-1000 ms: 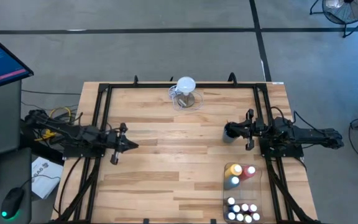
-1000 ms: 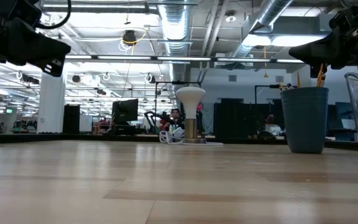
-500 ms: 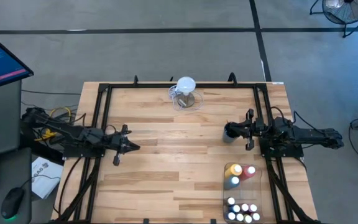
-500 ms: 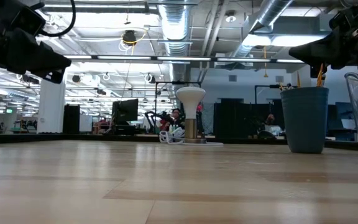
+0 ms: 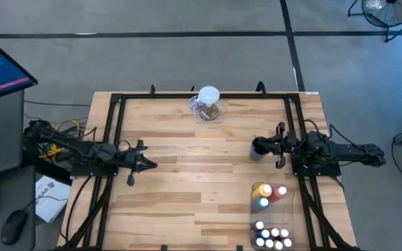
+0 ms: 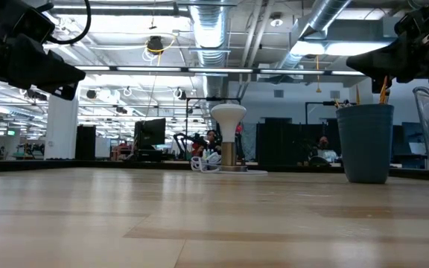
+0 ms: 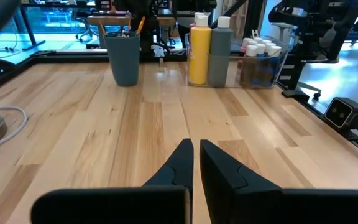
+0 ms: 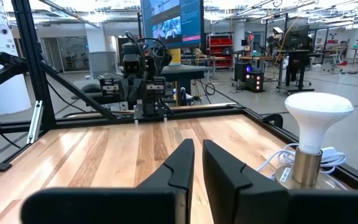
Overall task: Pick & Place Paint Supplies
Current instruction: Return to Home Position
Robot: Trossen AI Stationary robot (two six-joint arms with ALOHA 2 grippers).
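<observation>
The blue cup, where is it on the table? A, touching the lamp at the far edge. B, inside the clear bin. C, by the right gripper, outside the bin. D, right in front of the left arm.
C: the blue cup stands on its own at the tip of the right gripper, apart from the clear bin, which sits nearer the front edge.

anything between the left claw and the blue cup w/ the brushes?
Nothing. Only bare wooden table lies between the left claw and the blue cup. The high view shows it, and the left wrist view agrees.
</observation>
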